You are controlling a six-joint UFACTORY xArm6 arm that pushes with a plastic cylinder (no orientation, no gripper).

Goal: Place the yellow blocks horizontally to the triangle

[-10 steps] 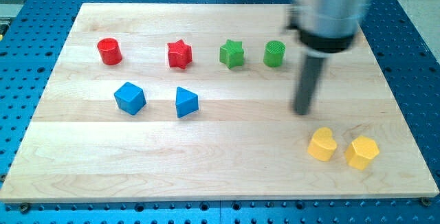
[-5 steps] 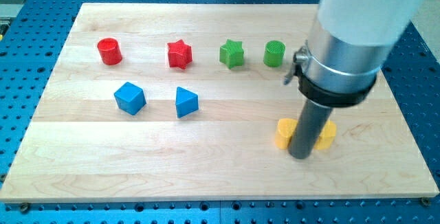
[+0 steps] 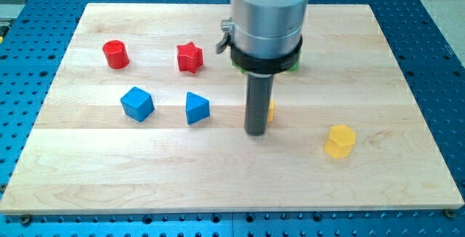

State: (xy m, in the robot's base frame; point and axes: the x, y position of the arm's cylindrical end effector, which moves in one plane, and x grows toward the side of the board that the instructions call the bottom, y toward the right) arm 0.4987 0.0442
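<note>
The blue triangle (image 3: 196, 108) lies left of the board's middle. My tip (image 3: 255, 131) rests on the board to its right. One yellow block (image 3: 270, 110) is mostly hidden behind the rod, only a sliver showing at the rod's right side, touching it. The other yellow block, a hexagon (image 3: 338, 141), lies apart at the lower right.
A blue cube (image 3: 136, 104) lies left of the triangle. A red cylinder (image 3: 115, 54) and a red star (image 3: 189, 57) lie along the top. The two green blocks (image 3: 293, 65) are almost wholly hidden behind the arm's body. The board's edge (image 3: 232, 209) runs along the bottom.
The rod swept down to the yellow blocks, then left and up, pushing one yellow block toward the triangle's row. The yellow hexagon was left behind at the lower right.
</note>
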